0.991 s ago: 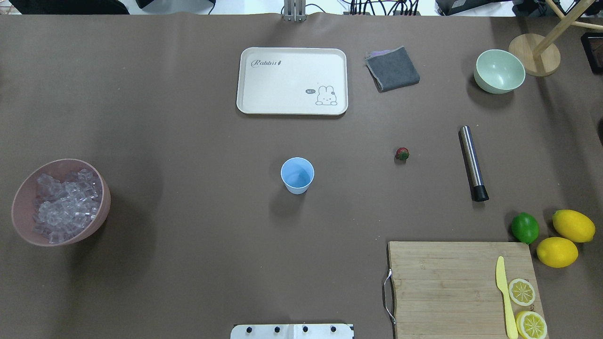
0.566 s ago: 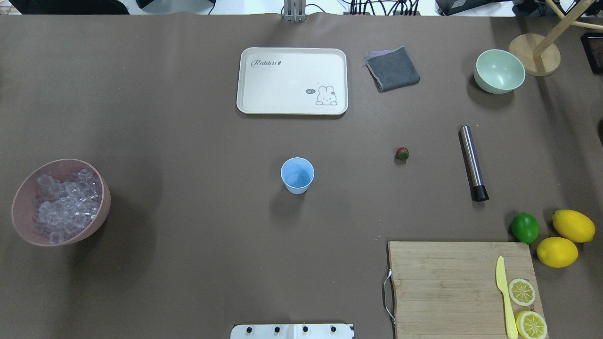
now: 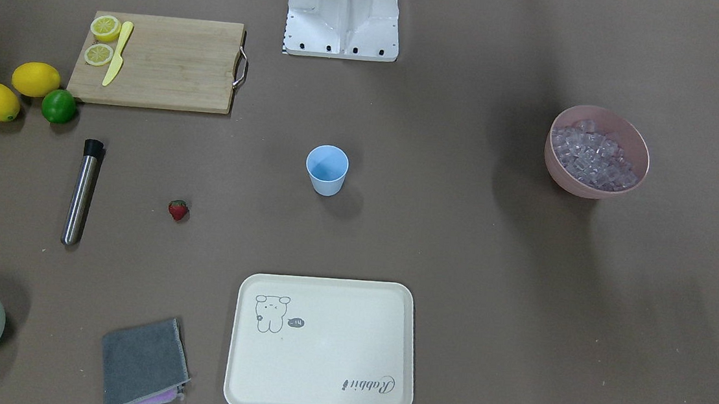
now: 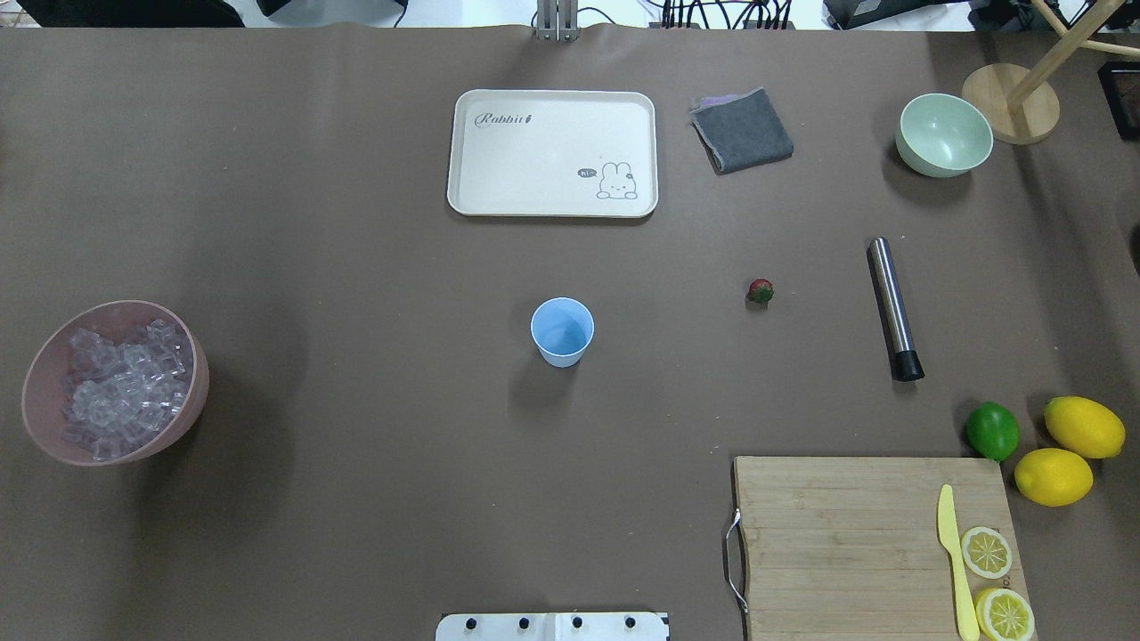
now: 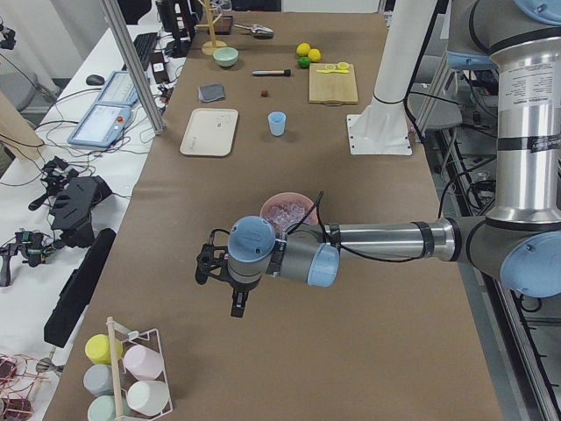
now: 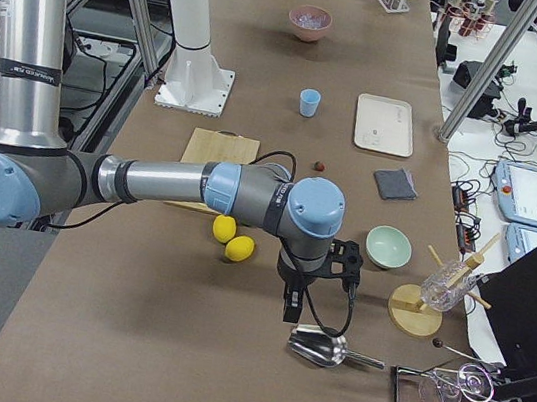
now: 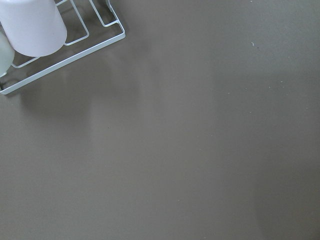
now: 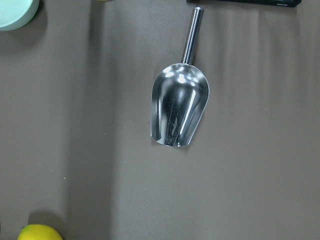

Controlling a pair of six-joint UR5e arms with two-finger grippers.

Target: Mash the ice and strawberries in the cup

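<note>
The light-blue cup point(image 4: 562, 331) stands upright and empty at the table's middle. The small red strawberry point(image 4: 760, 290) lies on the table to its right. The ice point(image 4: 125, 387) fills a pink bowl point(image 4: 198, 392) at the left edge. A steel muddler point(image 4: 893, 307) lies right of the strawberry. Neither gripper shows in the overhead or front views. My left gripper point(image 5: 237, 300) hangs over bare table beyond the pink bowl; my right gripper point(image 6: 288, 305) hangs above a metal scoop point(image 8: 179, 107). I cannot tell whether either is open or shut.
A cream tray point(image 4: 552, 200), a grey cloth point(image 4: 742, 130) and a pale green bowl point(image 4: 944, 135) lie at the back. A cutting board point(image 4: 846, 543) with a yellow knife and lemon slices, a lime point(image 4: 992, 430) and two lemons sit front right. A wire cup rack point(image 7: 65, 55) stands near the left wrist.
</note>
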